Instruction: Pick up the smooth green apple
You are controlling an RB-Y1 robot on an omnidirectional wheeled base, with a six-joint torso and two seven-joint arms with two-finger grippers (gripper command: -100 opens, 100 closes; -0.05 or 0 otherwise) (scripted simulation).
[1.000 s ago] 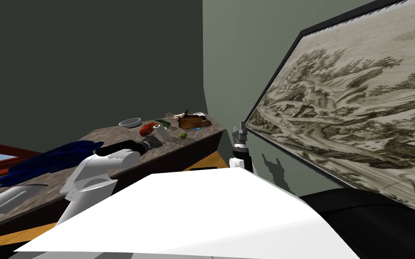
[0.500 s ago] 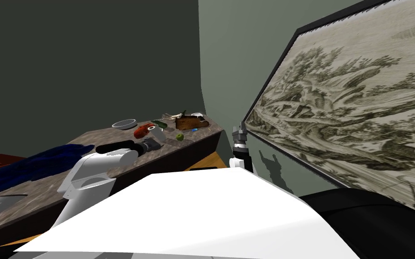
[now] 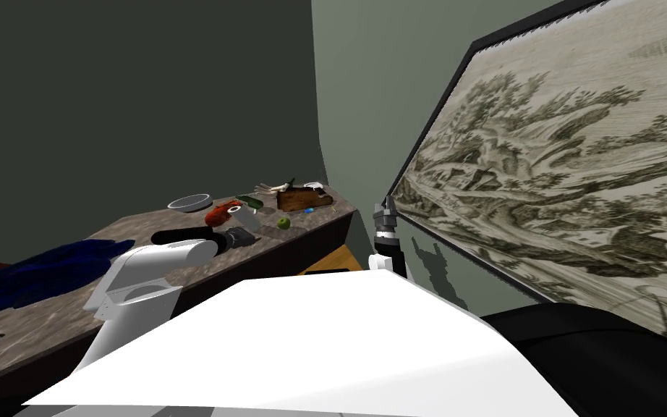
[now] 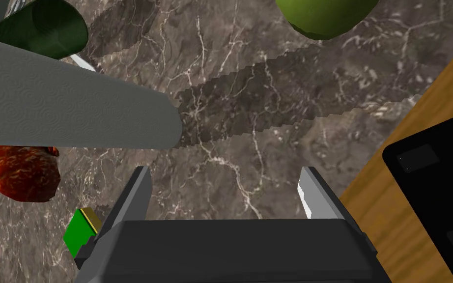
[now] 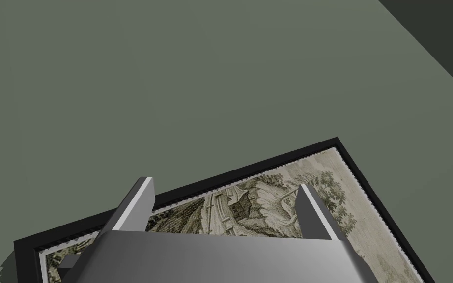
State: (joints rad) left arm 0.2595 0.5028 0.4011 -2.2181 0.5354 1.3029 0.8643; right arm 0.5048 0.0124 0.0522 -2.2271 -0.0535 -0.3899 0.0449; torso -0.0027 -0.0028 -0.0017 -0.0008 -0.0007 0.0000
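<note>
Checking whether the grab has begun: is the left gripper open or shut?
Open. The left gripper has its fingers wide apart, bare counter between them; the green apple lies beyond their tips, untouched.

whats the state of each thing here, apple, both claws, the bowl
green apple, resting on the counter, not gripped
left claw, open, empty, over the counter, short of the apple
right claw, open, empty
bowl, upright on the counter
</note>
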